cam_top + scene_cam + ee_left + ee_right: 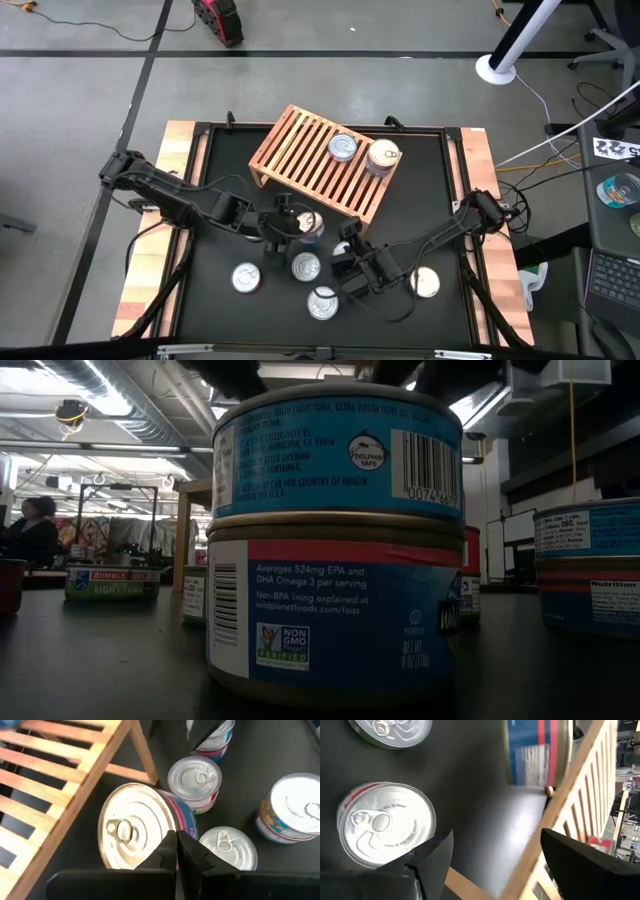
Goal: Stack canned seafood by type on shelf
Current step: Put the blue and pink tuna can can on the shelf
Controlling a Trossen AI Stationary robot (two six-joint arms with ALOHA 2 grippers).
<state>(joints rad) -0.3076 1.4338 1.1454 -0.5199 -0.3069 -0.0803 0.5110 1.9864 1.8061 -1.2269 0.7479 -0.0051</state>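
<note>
The wooden slatted shelf (320, 160) stands at the table's far middle with three tins (342, 148) (383, 155) on its slats, two of them stacked. My left gripper (290, 222) (177, 847) is just near of the shelf's near edge, shut on a gold-lidded tin with a blue and pink-red label (135, 827) (309, 222). My right gripper (352, 262) (495, 850) hovers open by the shelf's near right corner; a wooden rail (555, 820) runs between its fingers. Several more tins stand on the black mat (247, 278) (305, 266) (426, 283). A two-high stack (335, 540) fills the low view. My left gripper pinches the tin at its rim (172, 827), on the side nearest the wrist. The tin is tipped steeply, its lid facing the wrist camera and the shelf. In the right wrist view it stands almost on edge (540, 752). Whether its lower edge touches the mat, I cannot tell.
A silver-lidded tin with a red side (385, 825) sits close beside my right gripper's finger. Other tins (195, 780) (295, 807) (227, 847) crowd the mat near of the shelf. The near left part of the shelf's slats (290, 150) is bare. Wooden rails border the table (160, 220).
</note>
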